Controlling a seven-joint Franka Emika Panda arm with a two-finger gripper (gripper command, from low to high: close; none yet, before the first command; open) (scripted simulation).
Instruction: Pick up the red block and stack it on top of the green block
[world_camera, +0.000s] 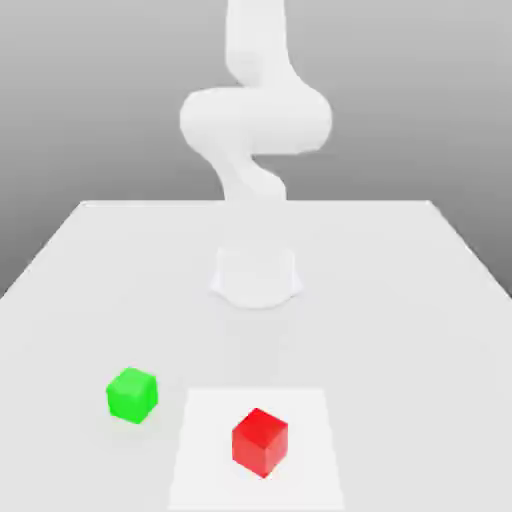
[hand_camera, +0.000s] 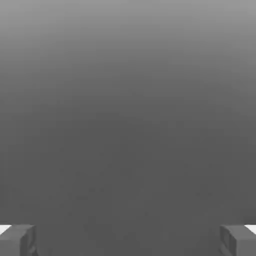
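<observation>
Grey haze backs a pale white surface (world_camera: 90, 260) that carries two small cubes near its front edge. Taking the middle of that surface in the exterior view as the clock's centre, the red block (world_camera: 260, 442) lies at about six o'clock, turned so one corner faces the camera, on a slightly lighter square patch (world_camera: 210, 470). The green block (world_camera: 132, 394) sits at about eight o'clock, off that patch, near the red one but clearly apart from it. Behind them the white arm (world_camera: 255, 120) rises from its round base (world_camera: 256, 276) and folds upward.

From the hand view, the claw (hand_camera: 128, 241) is released: its two grey fingertips (hand_camera: 19, 240) stand far apart with nothing between them, and plain grey lies ahead.

By my judgement the task is at its very beginning: neither cube is touched, and the reach toward the red one has not started. The next move calls for bringing the claw over the red block, turning the wrist so the fingers meet two flat faces instead of corners, then lowering around it before closing.
</observation>
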